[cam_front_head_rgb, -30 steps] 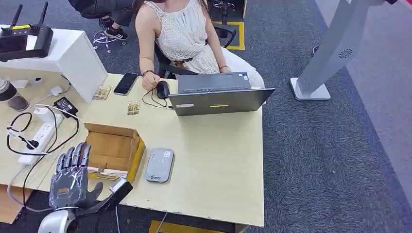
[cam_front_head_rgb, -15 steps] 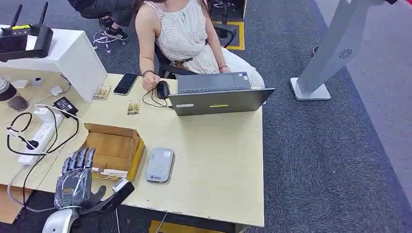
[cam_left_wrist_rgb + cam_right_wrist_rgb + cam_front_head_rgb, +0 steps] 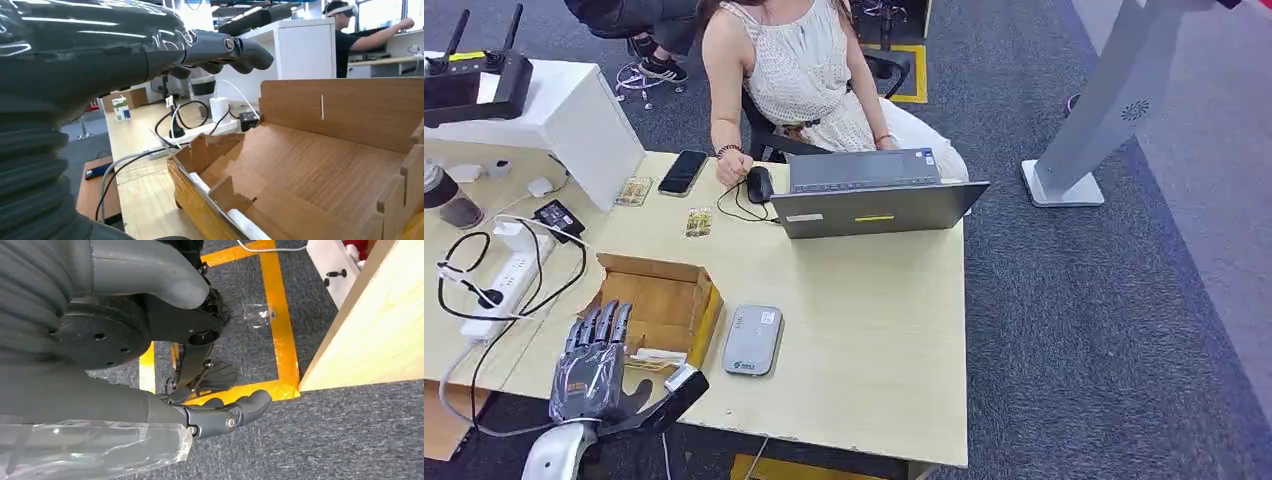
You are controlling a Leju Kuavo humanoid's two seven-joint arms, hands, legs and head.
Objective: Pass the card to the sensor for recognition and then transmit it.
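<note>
The left hand (image 3: 592,362) hovers flat, fingers spread and holding nothing, over the near edge of the cardboard box (image 3: 662,300). The white card (image 3: 656,355) seems to lie lengthwise along that edge. The right hand (image 3: 220,416) hangs loose, holding nothing.

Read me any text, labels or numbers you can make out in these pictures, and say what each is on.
Nothing can be read.
Grey sensor: small marks, too blurred.
Laptop: stickers, too small.
Two cards by the phone: print too small.
White box in the left wrist view: label blurred.
</note>
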